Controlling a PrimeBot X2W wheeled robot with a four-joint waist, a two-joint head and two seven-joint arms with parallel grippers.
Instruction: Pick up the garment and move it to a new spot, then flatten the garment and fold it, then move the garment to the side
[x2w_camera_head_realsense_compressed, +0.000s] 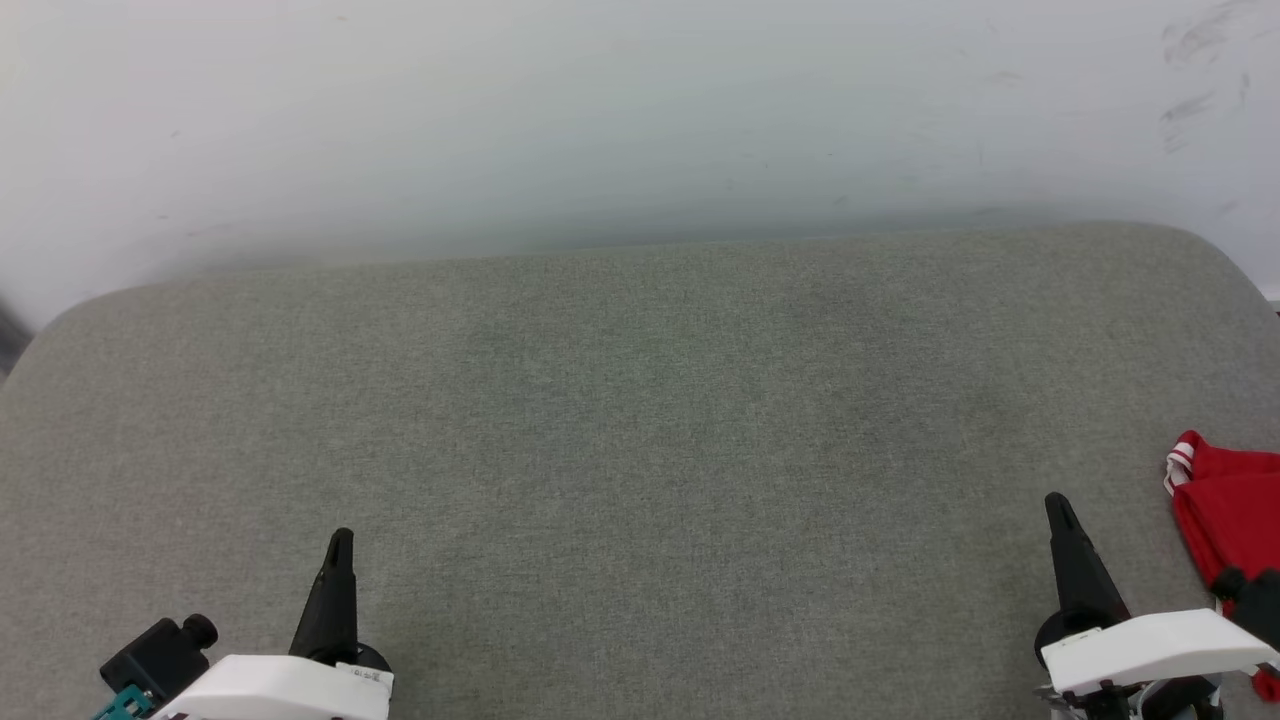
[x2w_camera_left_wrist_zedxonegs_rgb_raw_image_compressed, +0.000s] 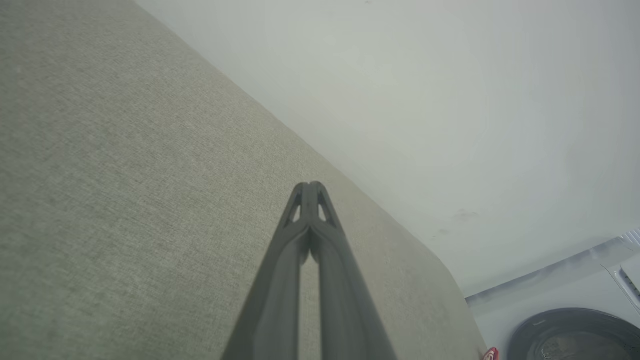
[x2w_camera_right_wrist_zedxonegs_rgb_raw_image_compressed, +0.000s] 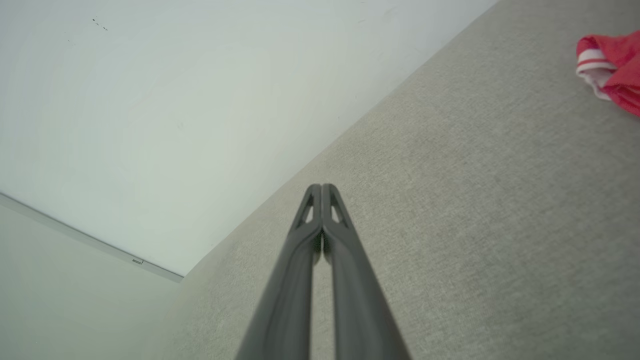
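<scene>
1. The left end effector (x2w_camera_head_realsense_compressed: 340, 545) and right end effector (x2w_camera_head_realsense_compressed: 1058, 508) have slim, dark, tapered fingers pressed together, holding nothing.
2. The garment (x2w_camera_head_realsense_compressed: 1225, 510), folded red cloth with striped trim, lies near the right one, at the right edge of the desk (x2w_camera_head_realsense_compressed: 640, 400).
3. The desk is covered in grey woven fabric and has rounded corners; a smooth white wall (x2w_camera_head_realsense_compressed: 600, 120) stands beyond it.

Setting: a plain indoor room; domestic or test use cannot be determined. A broad bench (x2w_camera_head_realsense_compressed: 640, 420), upholstered in grey woven fabric with rounded corners, stands against a bare white wall (x2w_camera_head_realsense_compressed: 600, 120) carrying grey scuff marks (x2w_camera_head_realsense_compressed: 1190, 45). A pale strip (x2w_camera_left_wrist_zedxonegs_rgb_raw_image_compressed: 540, 277) runs along the wall's foot, and a round dark object (x2w_camera_left_wrist_zedxonegs_rgb_raw_image_compressed: 575, 335), not identifiable, sits beyond the bench's end.
</scene>
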